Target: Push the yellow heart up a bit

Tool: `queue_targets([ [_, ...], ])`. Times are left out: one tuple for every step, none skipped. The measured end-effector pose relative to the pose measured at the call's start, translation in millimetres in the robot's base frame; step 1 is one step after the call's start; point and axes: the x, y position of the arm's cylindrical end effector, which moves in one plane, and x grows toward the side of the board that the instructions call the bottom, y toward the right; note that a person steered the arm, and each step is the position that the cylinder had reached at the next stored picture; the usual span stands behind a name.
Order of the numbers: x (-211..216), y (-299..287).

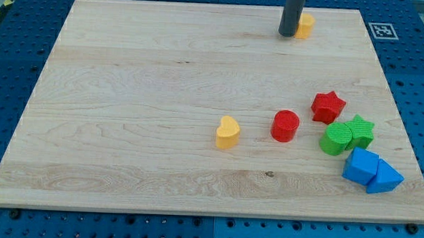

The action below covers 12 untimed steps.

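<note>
The yellow heart (227, 132) lies on the wooden board (127, 94), a little right of centre and towards the view's bottom. My tip (287, 34) is at the view's top, far above and to the right of the heart. It stands right next to the left side of another yellow block (304, 25), whose shape I cannot make out because the rod hides part of it.
A red cylinder (285, 126) sits just right of the heart. Further right are a red star (328, 106), a green cylinder-like block (335, 139), a green star (359, 130) and two blue blocks (360, 166) (385, 177) near the board's right edge.
</note>
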Motion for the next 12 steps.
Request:
queue_targets([
  [-5,2],
  [-5,18],
  [-5,39],
  [6,42],
  [36,-32],
  [82,-123],
  [144,-190],
  [227,-199],
  [294,-199],
  [309,-184],
  [309,-158],
  [302,-133],
])
